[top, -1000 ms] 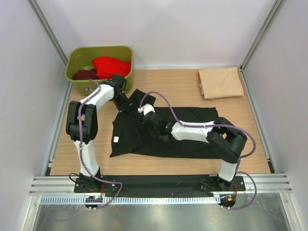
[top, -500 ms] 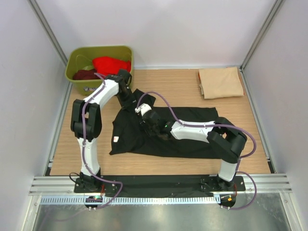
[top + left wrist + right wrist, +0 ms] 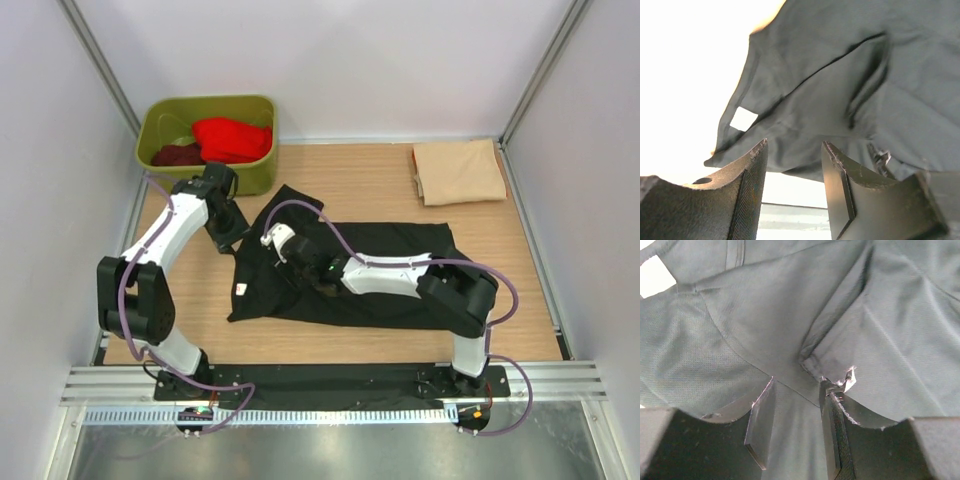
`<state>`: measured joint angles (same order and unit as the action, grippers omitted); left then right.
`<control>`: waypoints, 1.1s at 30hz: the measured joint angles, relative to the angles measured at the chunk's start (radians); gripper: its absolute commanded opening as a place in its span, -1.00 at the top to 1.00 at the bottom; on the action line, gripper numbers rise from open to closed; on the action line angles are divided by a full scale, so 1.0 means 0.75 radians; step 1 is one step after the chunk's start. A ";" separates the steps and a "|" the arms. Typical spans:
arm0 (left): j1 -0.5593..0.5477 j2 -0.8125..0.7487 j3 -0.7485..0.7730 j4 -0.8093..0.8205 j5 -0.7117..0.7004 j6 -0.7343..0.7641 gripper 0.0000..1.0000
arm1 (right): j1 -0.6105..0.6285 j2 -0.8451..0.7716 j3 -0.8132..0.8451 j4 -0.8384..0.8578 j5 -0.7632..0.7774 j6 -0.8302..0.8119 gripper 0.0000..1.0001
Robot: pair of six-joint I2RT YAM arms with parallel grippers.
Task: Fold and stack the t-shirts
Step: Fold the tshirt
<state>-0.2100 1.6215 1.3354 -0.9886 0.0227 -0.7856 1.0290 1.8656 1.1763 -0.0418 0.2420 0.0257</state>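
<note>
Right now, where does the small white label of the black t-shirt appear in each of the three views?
Top external: the white label lies at the left edge of the black t-shirt, left of the picture's centre.
Left wrist: left of centre, close to the shirt's edge.
Right wrist: probably the white patch in the top left corner.
Shared landmark: the black t-shirt itself, which fills both wrist views.

Bent left arm [image 3: 165, 235] angled forward, left gripper [image 3: 792, 150] agape — right arm [image 3: 385, 275] stretched leftward, right gripper [image 3: 795, 390] parted.
</note>
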 measured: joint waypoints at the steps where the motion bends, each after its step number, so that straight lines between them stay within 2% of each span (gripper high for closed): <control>1: 0.006 -0.008 -0.028 0.001 0.007 -0.003 0.03 | 0.005 0.012 0.000 0.002 0.001 -0.007 0.07; 6: 0.008 -0.019 -0.141 0.003 0.058 -0.024 0.00 | 0.019 0.068 0.000 0.026 0.018 -0.051 0.03; 9: 0.021 -0.070 -0.229 0.005 0.084 -0.026 -0.02 | 0.020 0.090 0.005 0.026 0.042 -0.070 0.13; 12: 0.059 -0.152 -0.325 0.004 0.111 -0.028 -0.02 | 0.020 0.105 0.013 0.027 0.068 -0.081 0.34; 16: 0.107 -0.228 -0.421 -0.010 0.119 -0.026 -0.04 | 0.020 0.105 0.016 0.035 0.112 -0.086 0.79; 17: 0.112 -0.235 -0.432 -0.015 0.120 -0.025 -0.04 | 0.020 0.105 0.018 0.037 0.125 -0.088 0.97; 25: 0.117 -0.242 -0.447 -0.043 0.120 0.001 -0.04 | 0.006 0.105 0.043 0.052 0.196 -0.045 0.98; 33: 0.121 -0.232 -0.447 -0.049 0.114 0.013 -0.03 | -0.086 0.091 0.022 0.055 0.207 0.107 0.98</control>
<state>-0.1192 1.4475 1.0000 -1.0256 0.1085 -0.7761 0.9642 1.9339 1.1927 -0.0006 0.3973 0.1062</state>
